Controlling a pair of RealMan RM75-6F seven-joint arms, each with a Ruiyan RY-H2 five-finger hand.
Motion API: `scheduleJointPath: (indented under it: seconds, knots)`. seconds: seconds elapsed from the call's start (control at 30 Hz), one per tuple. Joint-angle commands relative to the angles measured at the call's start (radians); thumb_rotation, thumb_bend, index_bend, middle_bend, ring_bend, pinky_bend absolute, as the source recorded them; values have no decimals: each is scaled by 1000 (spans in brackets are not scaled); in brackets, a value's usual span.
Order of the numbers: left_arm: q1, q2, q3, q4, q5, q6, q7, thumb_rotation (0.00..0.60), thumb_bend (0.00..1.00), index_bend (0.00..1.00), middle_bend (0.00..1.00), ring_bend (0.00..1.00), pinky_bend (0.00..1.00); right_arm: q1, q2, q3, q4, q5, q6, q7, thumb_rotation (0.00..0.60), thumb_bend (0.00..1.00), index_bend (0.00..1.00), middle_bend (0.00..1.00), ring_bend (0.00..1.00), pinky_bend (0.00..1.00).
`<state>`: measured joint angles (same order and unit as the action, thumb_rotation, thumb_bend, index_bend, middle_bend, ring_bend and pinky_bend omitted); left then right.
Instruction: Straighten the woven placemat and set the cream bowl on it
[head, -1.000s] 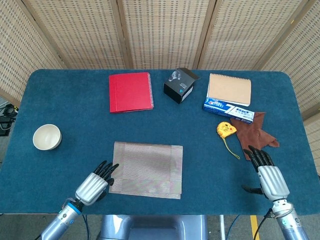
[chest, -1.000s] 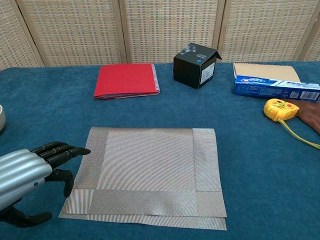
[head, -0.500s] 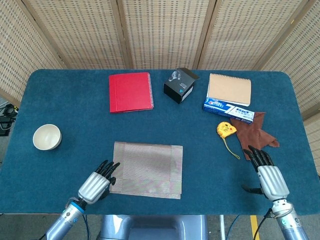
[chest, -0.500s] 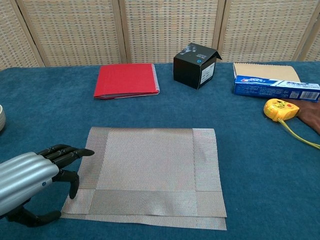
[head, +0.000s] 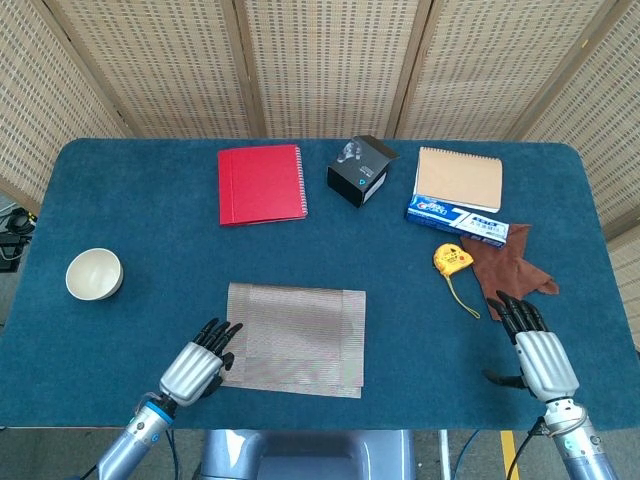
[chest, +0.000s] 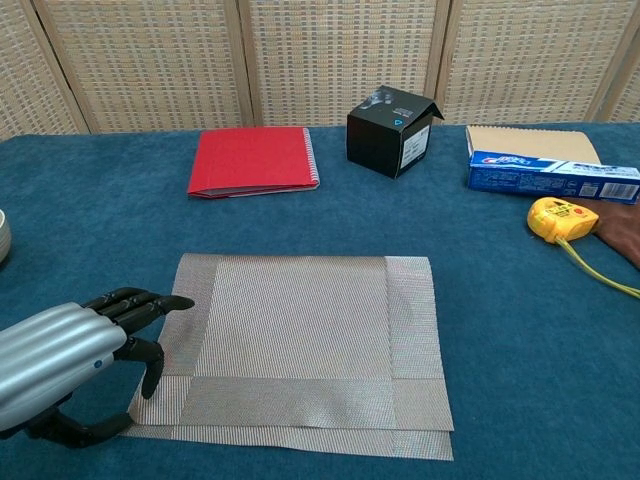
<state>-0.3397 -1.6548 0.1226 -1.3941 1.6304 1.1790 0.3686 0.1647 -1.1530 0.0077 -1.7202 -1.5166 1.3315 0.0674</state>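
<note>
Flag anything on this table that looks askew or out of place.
The woven placemat is folded over on itself, its layers offset along the near and right edges. The cream bowl sits apart at far left. Left hand rests at the placemat's corner.

I am seeing a red notebook (head: 261, 185) lying toward the back of the blue surface (head: 150, 230), with a black box (head: 358, 172) sitting beside it. Further right, a tan notebook (head: 459, 178) is touching a toothpaste box (head: 457, 221). A yellow tape measure (head: 451, 260) is lying just beside a brown cloth (head: 510, 270).
</note>
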Motion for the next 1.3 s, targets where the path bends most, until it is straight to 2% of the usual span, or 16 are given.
scheduleJointPath:
  seconds: [0.03,0.3,0.63,0.87,1.0,1.07,1.3]
  knots:
    - [0,-5,-2,4,-4,-3,5,600,373,507,0,0,0,0,1,0,-1,-1,0,1,600,81,75,0,0,0]
    - [-2,-10,-6,9,-18,-18,10,600,428,535,0,0,0,0,2,-1,-1,-4,1,4,600,82,75,0,0,0]
    - [-1,-9,-12,2,-22,-11,5,600,550,580,0,0,0,-1,4,-2,-2,-6,3,10,600,81,73,0,0,0]
    - [-12,8,-37,-26,-30,-4,3,600,564,587,0,0,0,-1,6,-2,-3,-8,3,14,600,81,73,0,0,0]
    - [-33,35,-72,-60,-32,-1,21,600,564,590,0,0,0,-1,8,-2,-3,-7,3,13,600,80,73,0,0,0]
    - [-52,53,-106,-85,-39,0,36,600,565,589,0,0,0,-1,8,-1,-2,-4,2,12,600,81,73,0,0,0]
    - [-153,92,-290,-150,-183,-73,141,600,564,590,0,0,0,2,6,13,7,21,-2,12,600,80,73,0,0,0]
